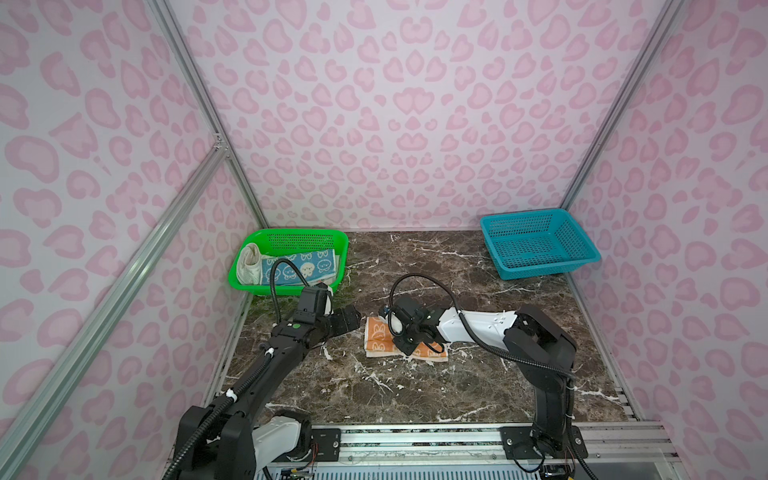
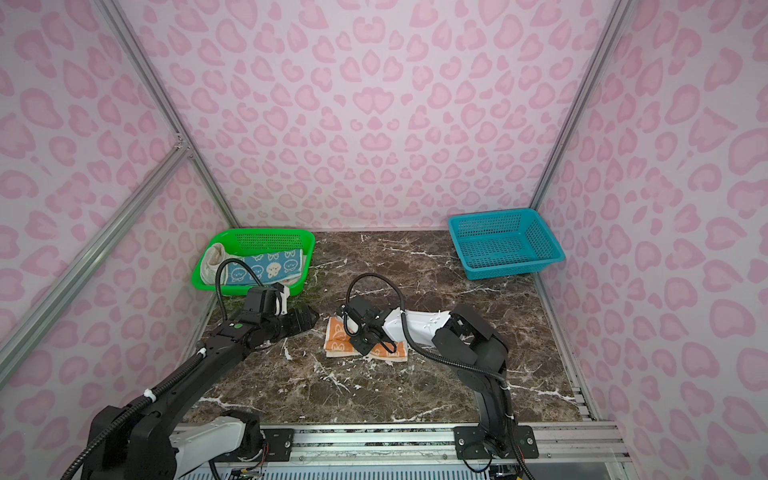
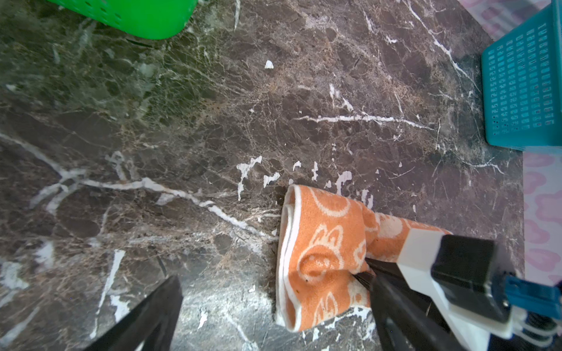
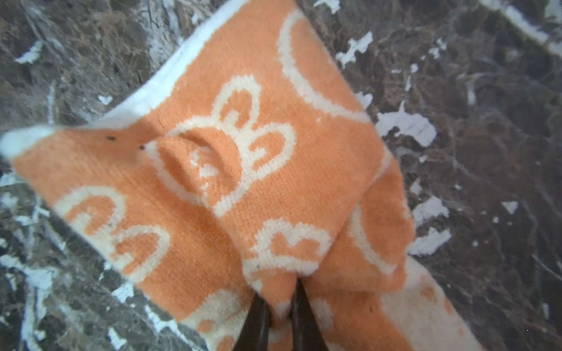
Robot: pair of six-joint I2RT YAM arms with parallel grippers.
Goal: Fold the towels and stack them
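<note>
The orange towel (image 1: 377,340) (image 2: 337,343) lies folded on the marble table, mid-table in both top views. My right gripper (image 4: 281,299) is shut on a raised pinch of this orange towel (image 4: 243,170), with cloth bunched between the jaws. In the left wrist view the same pinch puckers the orange towel (image 3: 319,258). My left gripper (image 1: 352,321) (image 3: 275,284) hovers open just left of the towel's edge and holds nothing. The blue towel (image 1: 299,268) (image 2: 266,268) and the white towel (image 1: 249,264) (image 2: 210,259) lie in the green basket.
The green basket (image 1: 291,233) (image 2: 266,232) stands at the back left, close behind my left wrist. An empty blue basket (image 1: 540,245) (image 2: 505,243) (image 3: 523,85) sits at the back right. Pink patterned walls enclose the table on three sides.
</note>
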